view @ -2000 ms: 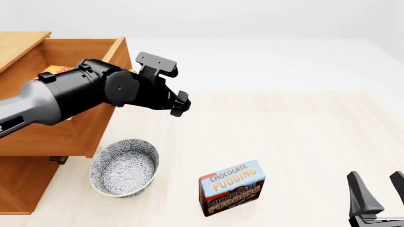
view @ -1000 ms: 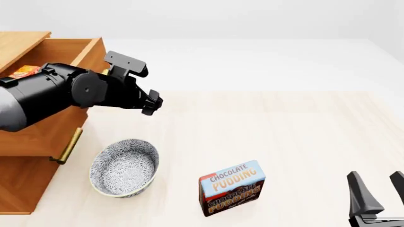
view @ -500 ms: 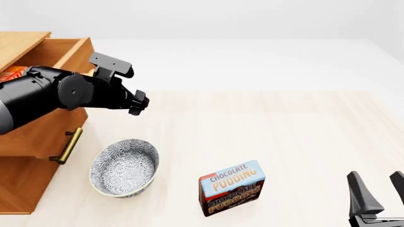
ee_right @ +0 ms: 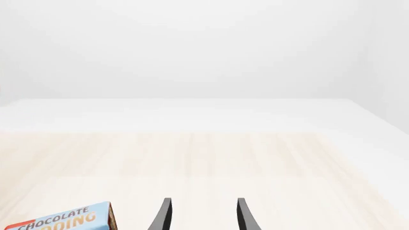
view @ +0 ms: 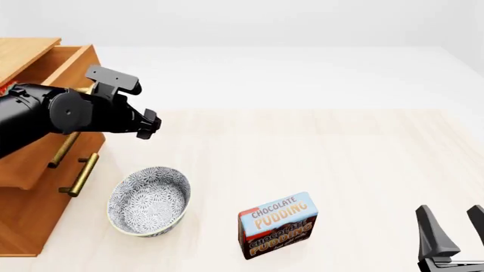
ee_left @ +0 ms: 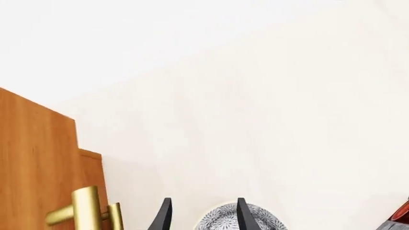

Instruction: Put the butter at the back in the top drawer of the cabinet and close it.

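Surface (view: 340,153): pale wood grain, white backdrop.
Cabinet (view: 22,224): orange-brown wood, brass handles.
Bowl (view: 148,200): round, patterned.
Grippers: left gripper (ee_left: 202,215) and right gripper (ee_right: 202,214) both spread, empty.

Cabinet (view: 30,221): orange-brown wood, fine grain, smooth satin finish. Top drawer (view: 72,68): same wood outside, paler on its inner wall. Handles (view: 79,174): brass-coloured metal, polished, soft highlights. Table (view: 340,164): pale wood, faint grain, matt. Bowl (view: 149,201): looks ceramic, grey-and-white pattern, smooth. Pudding box (view: 277,225): printed card, slight sheen. Left arm (view: 45,113): black plastic housing, semi-gloss. Right gripper (view: 454,229): fingers matt black.
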Controlling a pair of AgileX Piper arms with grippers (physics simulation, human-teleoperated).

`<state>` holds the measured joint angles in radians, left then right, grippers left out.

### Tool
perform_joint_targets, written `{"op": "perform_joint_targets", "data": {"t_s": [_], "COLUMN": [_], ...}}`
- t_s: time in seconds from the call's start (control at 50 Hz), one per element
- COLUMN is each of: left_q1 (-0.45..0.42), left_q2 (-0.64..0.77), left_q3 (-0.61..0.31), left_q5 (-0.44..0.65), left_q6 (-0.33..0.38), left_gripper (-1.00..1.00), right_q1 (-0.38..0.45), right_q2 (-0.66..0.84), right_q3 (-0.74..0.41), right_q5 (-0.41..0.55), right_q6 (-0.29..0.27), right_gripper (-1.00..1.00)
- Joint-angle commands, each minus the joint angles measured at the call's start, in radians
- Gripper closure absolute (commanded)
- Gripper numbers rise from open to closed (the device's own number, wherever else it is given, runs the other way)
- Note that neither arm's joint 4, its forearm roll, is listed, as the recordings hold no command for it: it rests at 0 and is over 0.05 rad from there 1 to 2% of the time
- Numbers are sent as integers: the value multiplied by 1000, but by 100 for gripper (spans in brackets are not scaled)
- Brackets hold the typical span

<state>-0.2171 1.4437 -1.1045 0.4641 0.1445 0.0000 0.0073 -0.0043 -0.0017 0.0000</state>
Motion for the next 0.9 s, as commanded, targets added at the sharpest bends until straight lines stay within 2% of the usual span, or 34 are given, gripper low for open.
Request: {"op": "perform_joint_targets", "data": {"t_s": [0.02, 0.9], "left_q1": [40, 129], "left_q2": [-15, -35], "left_q3": [16, 46], "left_q5": [-5, -45], "left_q6": [12, 27], "left_gripper": [-100, -100], "right_q1": [0, 0], "right_q2": [0, 0], "right_q3": [0, 0], "right_q5": [0, 0], "right_q6": [0, 0], "right_gripper": [-100, -100]}}
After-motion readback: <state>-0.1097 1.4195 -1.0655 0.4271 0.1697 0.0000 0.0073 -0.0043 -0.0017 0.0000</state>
